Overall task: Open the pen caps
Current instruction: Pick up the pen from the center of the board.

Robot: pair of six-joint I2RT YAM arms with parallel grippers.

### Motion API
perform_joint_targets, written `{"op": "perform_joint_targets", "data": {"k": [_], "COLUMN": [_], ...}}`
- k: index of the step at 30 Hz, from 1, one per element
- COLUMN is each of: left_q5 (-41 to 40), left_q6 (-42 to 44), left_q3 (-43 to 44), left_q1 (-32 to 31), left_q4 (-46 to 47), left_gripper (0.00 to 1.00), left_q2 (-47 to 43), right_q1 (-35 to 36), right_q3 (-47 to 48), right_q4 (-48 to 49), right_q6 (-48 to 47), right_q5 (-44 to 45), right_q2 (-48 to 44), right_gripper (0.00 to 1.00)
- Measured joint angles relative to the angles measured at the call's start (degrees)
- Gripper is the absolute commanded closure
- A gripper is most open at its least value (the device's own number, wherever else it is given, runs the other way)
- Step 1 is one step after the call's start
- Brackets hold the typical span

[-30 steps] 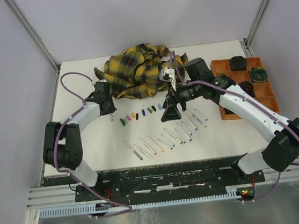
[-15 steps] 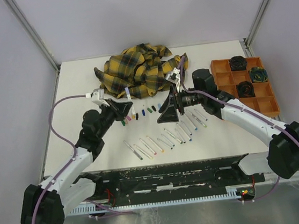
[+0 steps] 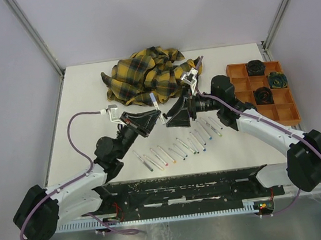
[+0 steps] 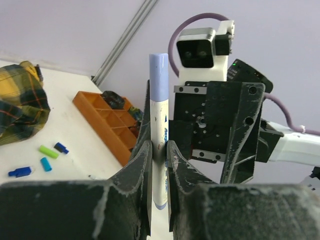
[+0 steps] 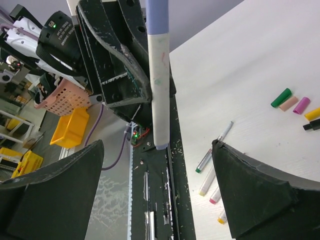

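The left gripper (image 4: 158, 150) is closed tight on a white pen (image 4: 160, 125), pinching the barrel near its middle and holding it upright above the surface (image 3: 83, 105). A lilac cap (image 4: 159, 75) sits on the pen's upper end, clear of the fingers. The right gripper (image 5: 157, 145) faces it from just beyond, spread wide and holding nothing. In the right wrist view the pen stands in the gap between its two fingers and touches neither. Below, loose caps (image 5: 281, 97) lie in a short row on the surface: green, pink, purple, yellow and black. More green and blue ones show in the left wrist view. Toward the arm bases, uncapped pens (image 3: 175, 150) lie side by side in a slanted line with their coloured tips bare. A yellow plaid cloth (image 3: 144, 75) is heaped at the far side of the surface. An orange tray (image 3: 237, 72) with dark items in some compartments sits at the far right.
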Motion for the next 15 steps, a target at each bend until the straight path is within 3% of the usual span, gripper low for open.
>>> {"op": "perform_joint_targets", "data": {"k": [7, 15], "left_q5": [-2.56, -4.48], "left_q6": [-0.96, -1.14], "left_q3": [0.02, 0.04], "left_q1": [-3.91, -6.12], "left_q4": [6.1, 9.33], "left_gripper": [0.97, 0.97], "left_q2": [4.42, 6.73], "right_q1": [0.0, 0.24], "right_q3": [-0.81, -0.92], "right_q4": [2.69, 3.34], "right_q6": [1.73, 2.8], "right_q5": [0.15, 0.17], "right_q2": [0.0, 0.0], "right_gripper": [0.13, 0.4]}}
